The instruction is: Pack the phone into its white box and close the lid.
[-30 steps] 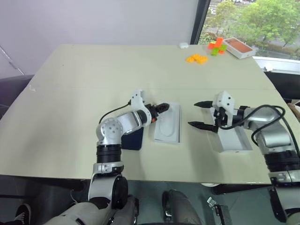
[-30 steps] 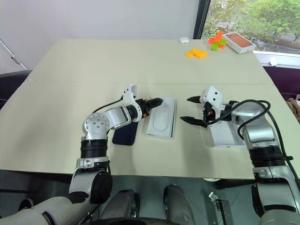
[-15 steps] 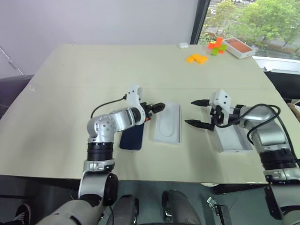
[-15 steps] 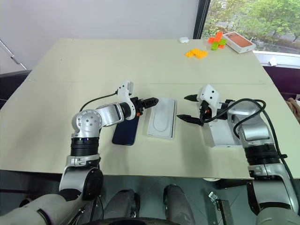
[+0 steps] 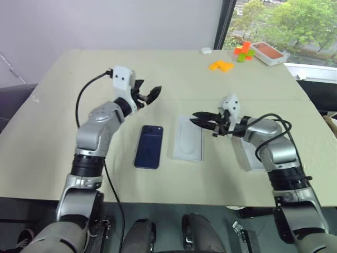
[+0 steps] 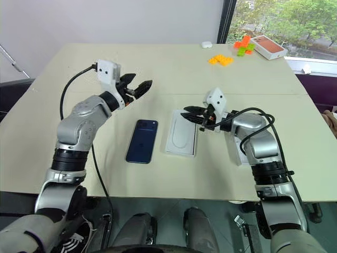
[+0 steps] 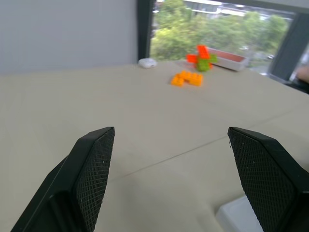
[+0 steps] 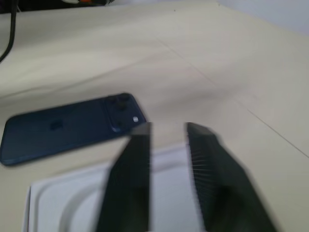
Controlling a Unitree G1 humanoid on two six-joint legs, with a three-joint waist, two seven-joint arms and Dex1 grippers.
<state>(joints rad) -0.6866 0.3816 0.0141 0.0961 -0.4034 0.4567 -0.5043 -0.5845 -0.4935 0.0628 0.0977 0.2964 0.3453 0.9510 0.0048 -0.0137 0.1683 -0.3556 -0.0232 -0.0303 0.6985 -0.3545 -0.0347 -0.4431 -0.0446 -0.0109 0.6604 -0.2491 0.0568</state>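
- phone (image 5: pixel 149 146): slim, dark navy blue, lying flat on the table (image 5: pixel 63 105) back-up; camera cluster in the far corner, a faint logo mid-back. Nothing touching it.
- thin white insert (image 5: pixel 188 138) with an oval recess lies flat just beside the phone, on its right, long sides roughly parallel, a narrow gap between them.
- white box (image 5: pixel 259 155): shallow white rectangular piece at the right near edge of the table, mostly hidden under the right forearm; can't tell its inner floor, or whether it is the base or the lid.
- left gripper (image 5: pixel 149 95): raised above the table, well apart from the phone, aimed toward the table's middle. Fingers spread wide, nothing between them; the left wrist view shows both pads (image 7: pixel 94 174) far apart with bare tabletop between.
- right gripper (image 5: pixel 201 118): hovers over the far end of the insert, pointing toward the phone. Fingers nearly together with a thin gap, nothing in them; the right wrist view shows fingertips (image 8: pixel 140 145) above the insert's edge, phone beyond.
- far right corner: orange blocks (image 5: pixel 221 66), an orange-and-green block cluster (image 5: pixel 243 51), a white box with an orange-red top (image 5: pixel 269 53), a small white object (image 5: pixel 206 51).
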